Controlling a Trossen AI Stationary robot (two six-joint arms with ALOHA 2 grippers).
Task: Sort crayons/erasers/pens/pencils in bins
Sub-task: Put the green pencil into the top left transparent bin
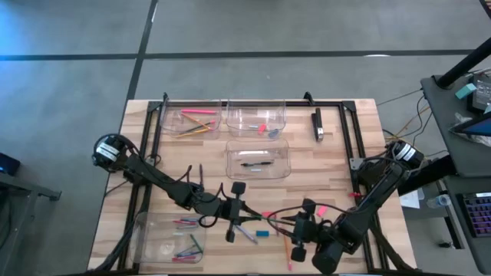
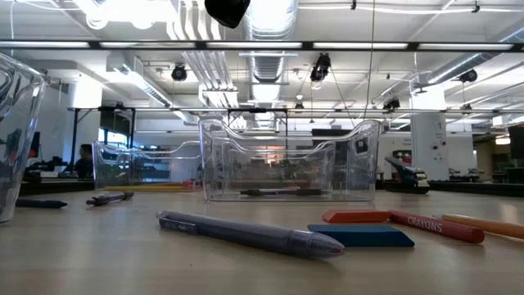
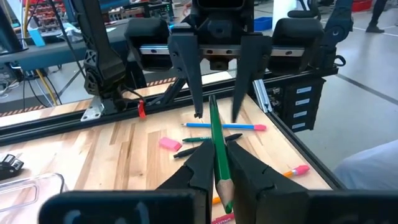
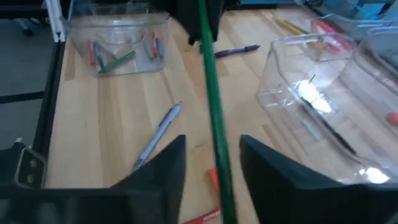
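A long green stick [image 3: 214, 127] hangs above the table's near middle, lifted between my two grippers. My left gripper [image 3: 216, 148] [image 1: 230, 208] is shut on it. My right gripper [image 4: 212, 152] [image 1: 298, 228] faces it from the table's right and is open; its fingers [image 3: 193, 74] stand on either side of the stick's far end [image 4: 217, 124] without touching. Four clear bins stand on the table: one with pencils [image 1: 192, 120], one with erasers [image 1: 257, 119], one with pens [image 1: 258, 161], and one with crayons [image 1: 169, 238]. My left gripper pinches the green stick [image 3: 219, 163] between its two fingers, near the sharpened end [image 3: 226, 198], which reaches back toward the wrist. The fingers come about level from the table's left and lie along the stick. The stick is clear of the table and points toward my right gripper.
Loose on the table below the grippers lie a purple-grey pen [image 2: 246, 232], a blue eraser [image 2: 360, 236], a red crayon [image 2: 434, 225], an orange pencil [image 2: 491, 223] and a pink eraser [image 3: 169, 143]. A black oblong block [image 1: 317, 124] lies at the far right.
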